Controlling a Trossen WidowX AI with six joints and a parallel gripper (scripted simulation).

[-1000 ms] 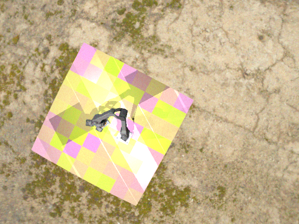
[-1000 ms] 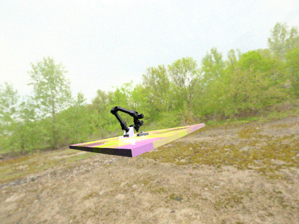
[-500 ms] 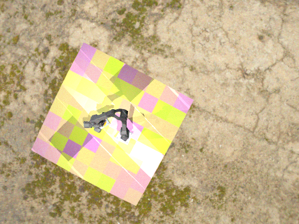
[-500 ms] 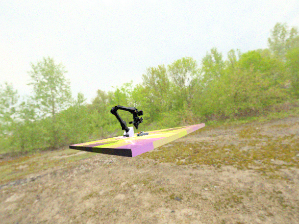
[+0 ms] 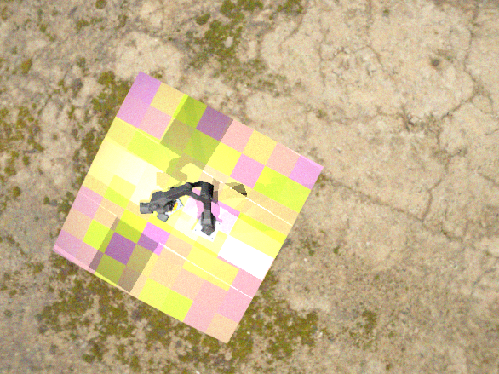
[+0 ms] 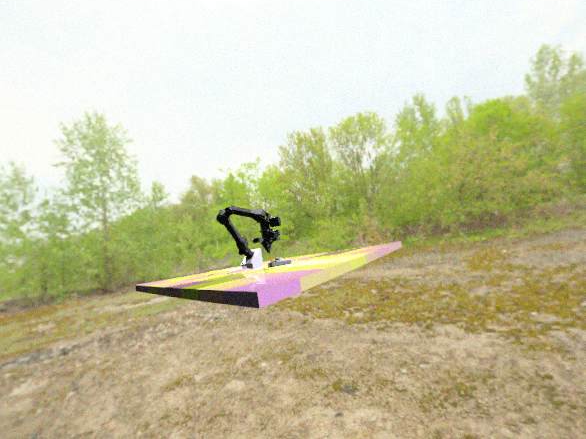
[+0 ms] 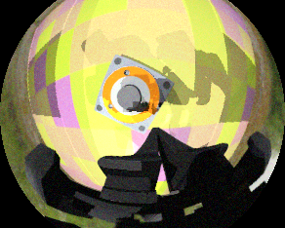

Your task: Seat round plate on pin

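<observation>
The round orange plate [image 7: 108, 93] surrounds the grey post [image 7: 129, 93] on the square grey base [image 7: 160, 79] in the wrist view. Two small round marks show on the ring, at its top and lower left; I cannot tell which is the pin or the hole. The tab is not distinct, with dark shadow over the plate's right side. Whether the plate lies flat cannot be told. My gripper [image 7: 155, 130] [image 6: 269, 251] is shut and empty. Its tips are above the work, apart from the plate in the exterior view, and appear just beyond the base's lower edge in the wrist view.
The arm's white mount [image 6: 253, 258] stands beside the base on the patchwork-coloured table [image 5: 170, 302]. The arm arches over from the mount and partly covers the plate and base in the top view. Arm shadows fall across the table.
</observation>
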